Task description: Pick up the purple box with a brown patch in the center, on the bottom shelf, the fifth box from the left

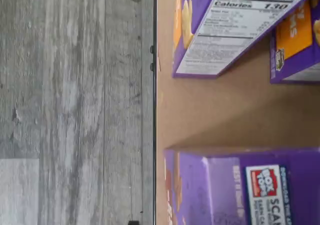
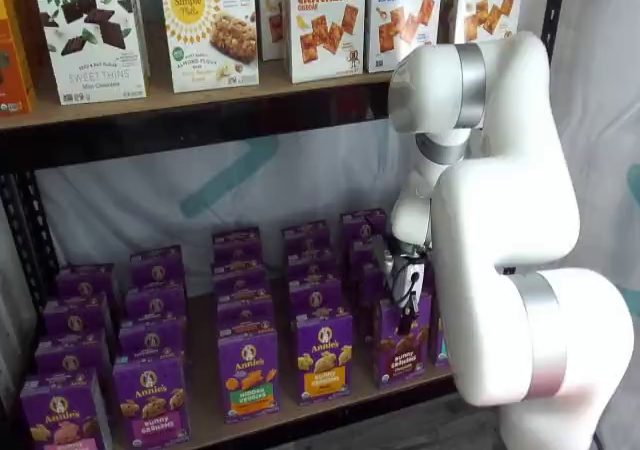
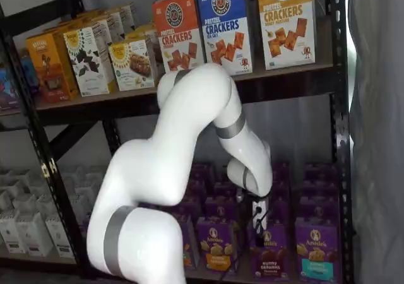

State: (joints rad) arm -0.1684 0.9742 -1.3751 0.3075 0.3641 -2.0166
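The purple box with dark brown crackers and "Bunny Grahams" lettering stands upright at the front of the bottom shelf, and shows in both shelf views. My gripper hangs from the white wrist just above and in front of this box, with a cable beside it. Its dark fingers show no plain gap, and no box is between them. The wrist view looks down on the tan shelf board and on purple carton tops. I cannot tell which carton there is the target.
A purple carton with yellow crackers stands left of the target. A teal-banded one stands right of it. More purple cartons stand in rows behind. Cracker boxes fill the upper shelf. A black rack post is at the right. Grey floor lies beyond the shelf edge.
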